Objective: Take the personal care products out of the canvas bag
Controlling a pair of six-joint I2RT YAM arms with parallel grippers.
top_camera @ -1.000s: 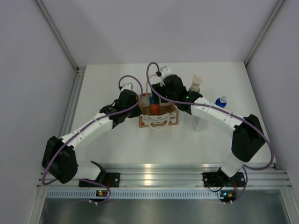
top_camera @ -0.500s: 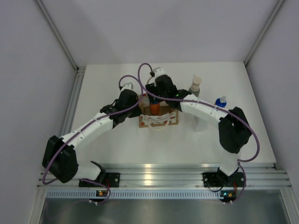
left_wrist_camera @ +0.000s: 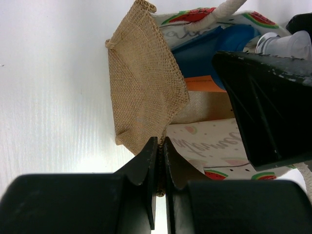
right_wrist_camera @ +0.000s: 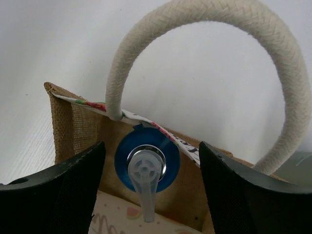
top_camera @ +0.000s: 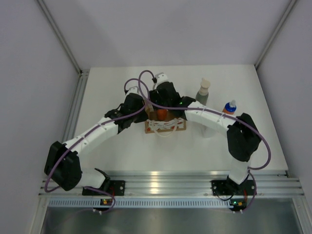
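Observation:
The canvas bag (top_camera: 165,126) stands mid-table, with brown burlap sides (left_wrist_camera: 144,87) and a cream rope handle (right_wrist_camera: 204,22). My left gripper (left_wrist_camera: 161,155) is shut on the burlap rim at the bag's left corner (top_camera: 142,111). My right gripper (right_wrist_camera: 151,187) is open directly above the bag's mouth (top_camera: 161,100), its fingers either side of a blue bottle with a clear pump top (right_wrist_camera: 146,168) that stands inside. The bottle shows blue and orange in the left wrist view (left_wrist_camera: 214,53). The grey-green pump bottle (top_camera: 203,92) and the orange bottle with a blue-white cap (top_camera: 229,107) stand on the table to the right.
A pale squarish shape (top_camera: 208,130) sits on the table under my right forearm; I cannot tell what it is. White walls close in the table at the left, back and right. My right finger (left_wrist_camera: 268,107) fills the right of the left wrist view.
My right gripper has moved left and down from the bag's back right to over its mouth, covering most of the bottle inside. My left gripper keeps its hold on the rim.

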